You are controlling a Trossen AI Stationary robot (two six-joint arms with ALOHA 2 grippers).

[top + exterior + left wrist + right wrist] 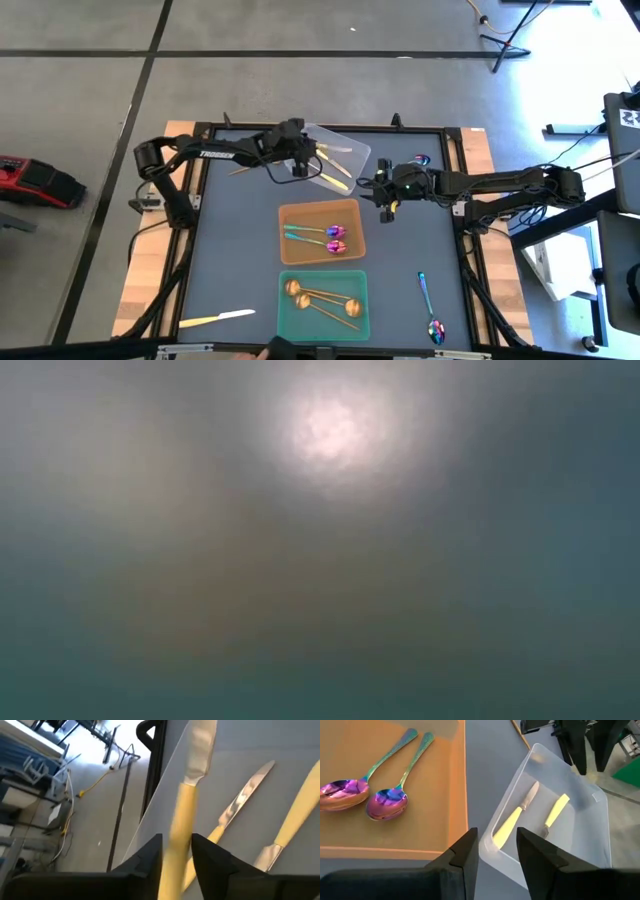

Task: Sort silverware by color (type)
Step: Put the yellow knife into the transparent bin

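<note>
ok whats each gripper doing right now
left gripper: over the clear bin, fingers around a yellow-handled knife.
right gripper: open, holding nothing, beside the clear bin.

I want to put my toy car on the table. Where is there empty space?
Bare mat lies left of the orange bin and green bin, above the stray knife. More lies right of those bins, before the rainbow spoon. Crowded: the clear bin, where the left gripper and right gripper meet.
</note>
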